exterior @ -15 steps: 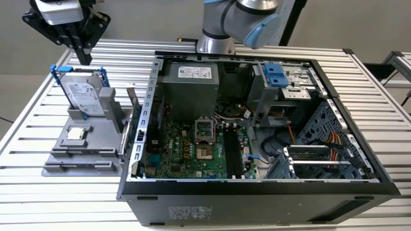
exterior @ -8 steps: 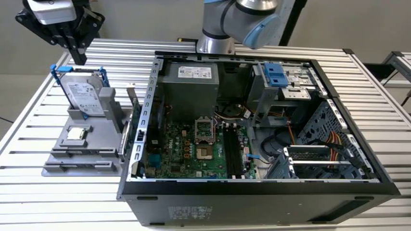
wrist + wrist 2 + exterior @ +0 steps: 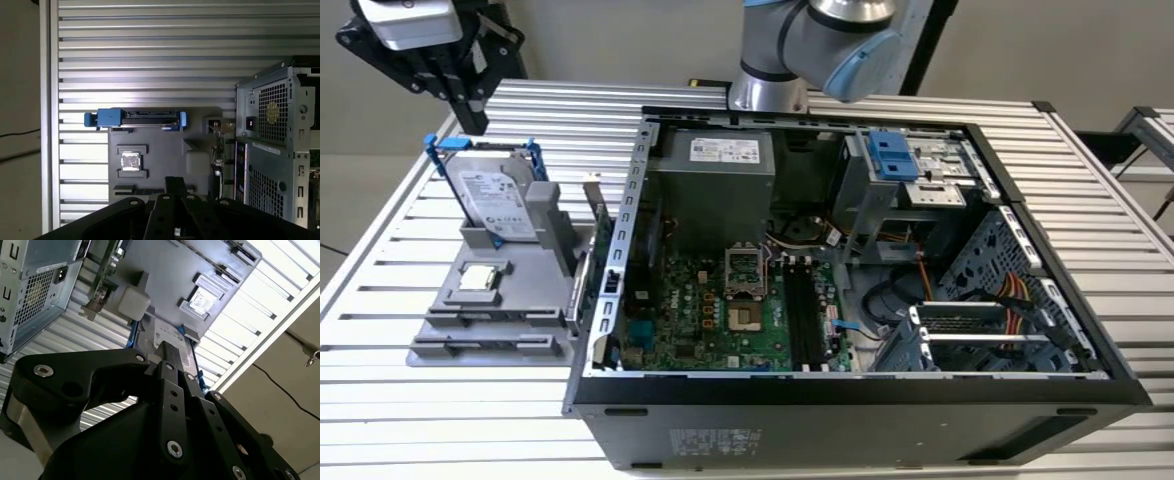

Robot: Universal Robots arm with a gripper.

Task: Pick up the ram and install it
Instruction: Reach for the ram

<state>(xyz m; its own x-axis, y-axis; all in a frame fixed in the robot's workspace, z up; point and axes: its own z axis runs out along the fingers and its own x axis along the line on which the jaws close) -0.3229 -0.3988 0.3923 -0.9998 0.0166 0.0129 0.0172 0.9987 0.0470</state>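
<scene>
ROBOT REACHES FOR MEMORY STICK: The arm's pincer [image 3: 471,118] hangs above the far corner of the slatted worktop [image 3: 400,420] on the exterior view's left. Its fingers appear pressed together with nothing between them. Almost under it, a blue-framed hard drive [image 3: 494,195] stands upright in a grey fixture [image 3: 534,290], and a processor chip [image 3: 480,278] lies flat nearer the worktop's front edge.

The ram [image 3: 596,205] stands on edge in the long low holders at the fixture's front. It is clear of the case wall and well apart from the pincer.

The pick looks a tight one. The pincer would have to spread and turn its pads across the board's thin faces rather than along its length. It should then close at mid-length on the top edge and draw straight up, clear of the low holders at the stick's ends.

Much stays unclear. In the first wrist view the ram [image 3: 216,155] is an edge-on sliver, its chips unreadable and its foot lost in the fixture. The pincer's own links [image 3: 170,405] cover much of the hard drive in the second wrist view. Whether the latches on the motherboard's memory slots [image 3: 803,320] stand open cannot be told.
</scene>
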